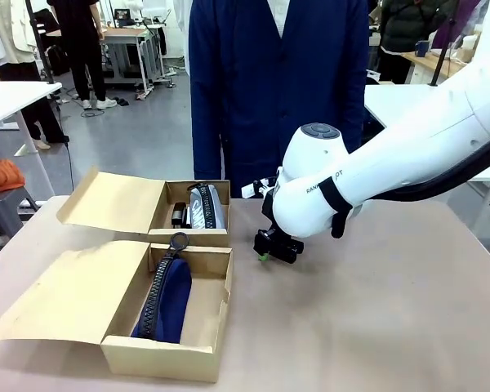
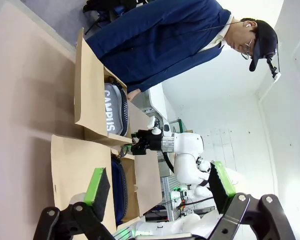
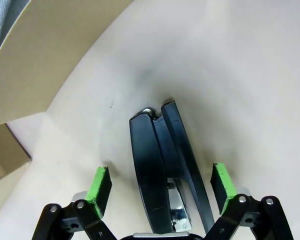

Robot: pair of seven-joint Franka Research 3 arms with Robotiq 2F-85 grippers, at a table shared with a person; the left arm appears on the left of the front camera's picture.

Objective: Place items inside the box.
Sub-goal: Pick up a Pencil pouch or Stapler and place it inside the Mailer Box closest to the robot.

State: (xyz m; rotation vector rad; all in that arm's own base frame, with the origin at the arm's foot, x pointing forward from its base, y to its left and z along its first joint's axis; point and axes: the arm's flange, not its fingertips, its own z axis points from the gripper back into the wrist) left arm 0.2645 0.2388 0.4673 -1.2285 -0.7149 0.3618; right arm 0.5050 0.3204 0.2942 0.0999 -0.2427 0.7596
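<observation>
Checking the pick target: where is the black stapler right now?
Right wrist view: the black stapler lies on the table between the right gripper's open fingers, near a cardboard box.

ARM: right arm [image 1: 408,139], white glossy shell, rounded joints, grey round end cap, black strap at wrist, black cable beneath | GRIPPER: right gripper [image 3: 161,172] and left gripper [image 2: 157,172], black linkage, silver pivot screws, green pads [image 3: 101,184] | PERSON: person [image 1: 278,82], navy coat, white collar, black cap
</observation>
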